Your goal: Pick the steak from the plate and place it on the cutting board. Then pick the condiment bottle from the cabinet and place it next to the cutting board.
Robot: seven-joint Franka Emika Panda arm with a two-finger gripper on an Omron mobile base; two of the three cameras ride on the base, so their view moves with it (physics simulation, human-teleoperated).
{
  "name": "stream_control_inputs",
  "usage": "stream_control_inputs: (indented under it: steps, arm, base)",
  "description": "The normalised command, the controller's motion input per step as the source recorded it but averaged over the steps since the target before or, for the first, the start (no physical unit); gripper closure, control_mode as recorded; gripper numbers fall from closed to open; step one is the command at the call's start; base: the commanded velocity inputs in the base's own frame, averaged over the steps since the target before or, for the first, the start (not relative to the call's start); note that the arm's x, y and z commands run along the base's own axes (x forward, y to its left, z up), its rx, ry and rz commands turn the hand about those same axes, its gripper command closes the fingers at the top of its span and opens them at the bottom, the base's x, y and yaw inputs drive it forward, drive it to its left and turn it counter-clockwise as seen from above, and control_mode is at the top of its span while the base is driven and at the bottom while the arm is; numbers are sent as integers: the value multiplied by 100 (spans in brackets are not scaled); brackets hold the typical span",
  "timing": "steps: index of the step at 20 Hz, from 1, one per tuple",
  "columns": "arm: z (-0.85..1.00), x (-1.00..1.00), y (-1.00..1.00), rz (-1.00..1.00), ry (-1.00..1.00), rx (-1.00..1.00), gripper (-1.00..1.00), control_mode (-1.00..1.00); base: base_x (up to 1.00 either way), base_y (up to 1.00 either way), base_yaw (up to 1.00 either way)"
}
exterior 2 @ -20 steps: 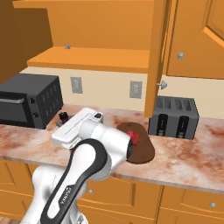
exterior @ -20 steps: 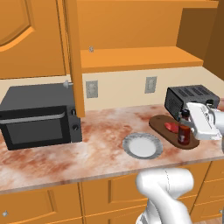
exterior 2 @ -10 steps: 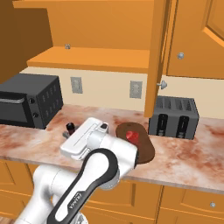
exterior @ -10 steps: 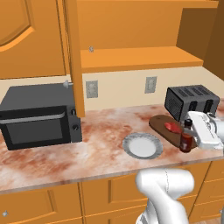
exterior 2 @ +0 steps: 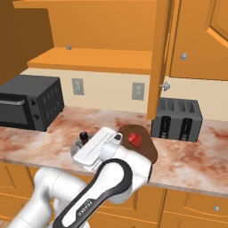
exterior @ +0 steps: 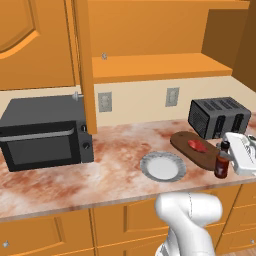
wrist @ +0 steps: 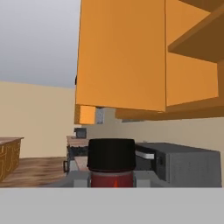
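Marbled pink countertop [exterior: 115, 170] under orange-brown cabinet [exterior: 150, 45].

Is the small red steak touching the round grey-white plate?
Apart. In the left base view the steak lies on the dark brown oval board, with bare counter between board and plate.

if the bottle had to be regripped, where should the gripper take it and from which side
Take the condiment bottle around its slim upright body below the black cap, coming in level from the counter's front edge. The cutting board and toaster crowd its back side, and the gripper is shut on it roughly there.
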Motion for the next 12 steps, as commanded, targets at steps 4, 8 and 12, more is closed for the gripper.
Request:
stream_control_inputs:
  steps: [4,8,12]
  arm:
    - [-20,21,-15,-2,-2,0,100,-100]
    - [-20,32,-8,-1,-5,0,100,-100]
    - [-37,39,-2,-1,-5,3,100,-100]
  base:
    - [0,0,0]
    - [0,0,0]
    - [0,0,0]
